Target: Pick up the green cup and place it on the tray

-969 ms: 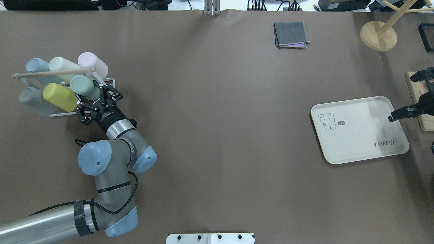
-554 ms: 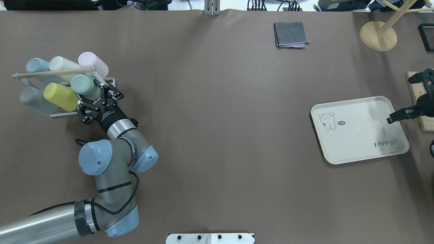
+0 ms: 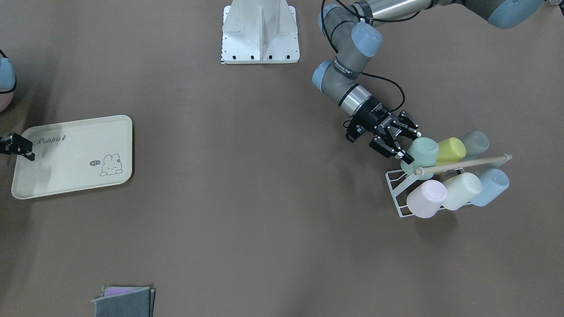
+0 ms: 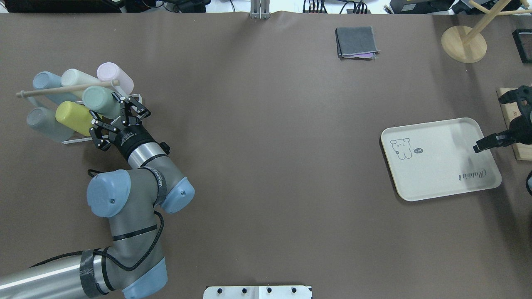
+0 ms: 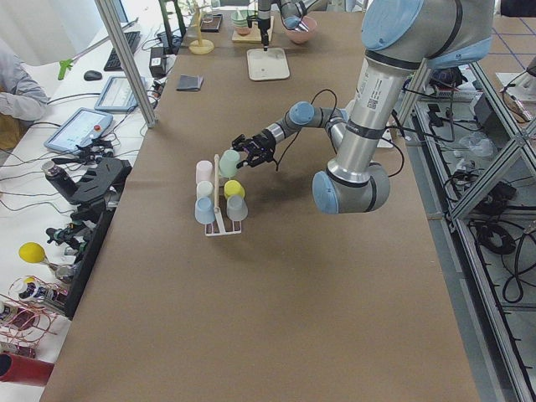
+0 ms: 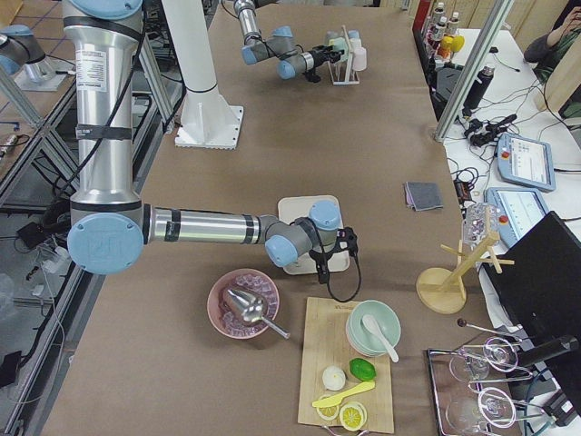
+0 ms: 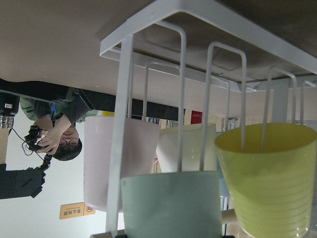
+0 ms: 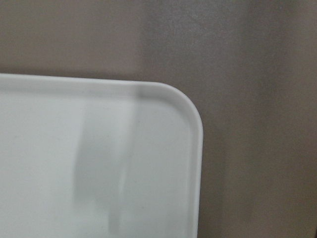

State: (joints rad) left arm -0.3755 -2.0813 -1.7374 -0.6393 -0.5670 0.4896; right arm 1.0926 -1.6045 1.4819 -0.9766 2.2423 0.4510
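**Clerk:** Where is the task item?

**Inspector:** The pale mint-green plastic tumbler (image 4: pixel 101 101) sits tilted on the white wire rack (image 7: pixel 223 22), at the robot's left end of the brown bench (image 4: pixel 266 166). It is the end cup of the row nearer the robot. It is just beside the yellow-green plastic cup (image 4: pixel 72 118), and the pale pink cup (image 4: pixel 114 77) is in the row behind. A thin wooden dowel (image 4: pixel 54 90) runs along the rack between the two rows.

**Clerk:** And the left tool?

**Inspector:** The left tool (image 4: pixel 107 112) is partly closed, with its jaws most likely gripping the tumbler. It points at the tumbler's lower end. One finger is by the tumbler's side and the other is toward the yellow-green cup. No view confirms contact. The left wrist view shows the tumbler low and centred, with rack wires running into its open mouth.

**Clerk:** The destination?

**Inspector:** The flat cream rectangular tray (image 4: pixel 436 166), printed with a small rabbit drawing, lies at the robot's right end of the bench, well apart from the rack.

**Clerk:** The right tool?

**Inspector:** The right tool (image 4: pixel 478 147) hangs over the tray's outer edge. Its wrist view shows one rounded tray corner and the bench beside it. I cannot tell whether it is clenched or released.

**Clerk:** Anything else?

**Inspector:** A folded grey cloth (image 4: pixel 356 41) lies near the far edge of the bench.
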